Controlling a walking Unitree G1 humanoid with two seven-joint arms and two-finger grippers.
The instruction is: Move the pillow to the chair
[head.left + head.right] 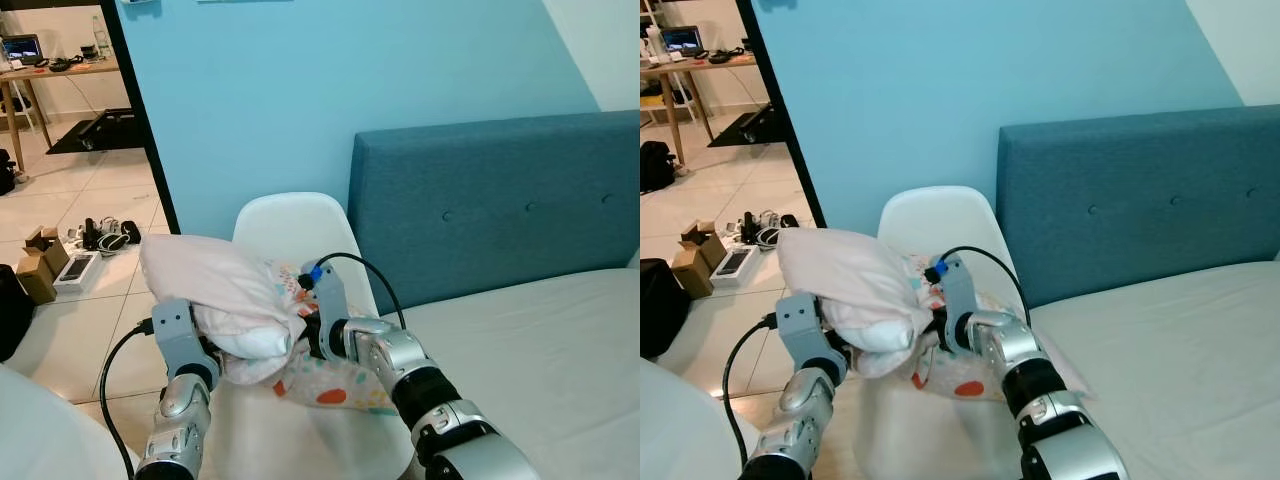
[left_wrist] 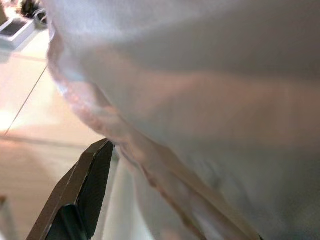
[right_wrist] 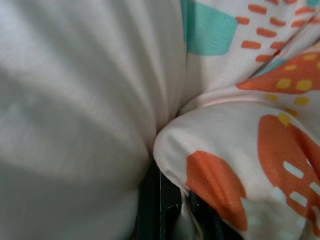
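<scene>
Pillow (image 1: 215,290), soft pale pink with an orange-and-teal patterned cover, sits squeezed between both grippers above the white moulded plastic chair (image 1: 290,225). Left gripper (image 1: 205,345) presses at its 7 o'clock, right gripper (image 1: 310,335) at its middle; whether either is clenched on the fabric, I cannot tell. Teal upholstered headboard (image 1: 500,200) stands at 3 o'clock.

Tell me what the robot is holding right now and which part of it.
The pillow, squeezed between both tools: the left tool at its near left side, the right tool at its middle, over the white chair.
</scene>
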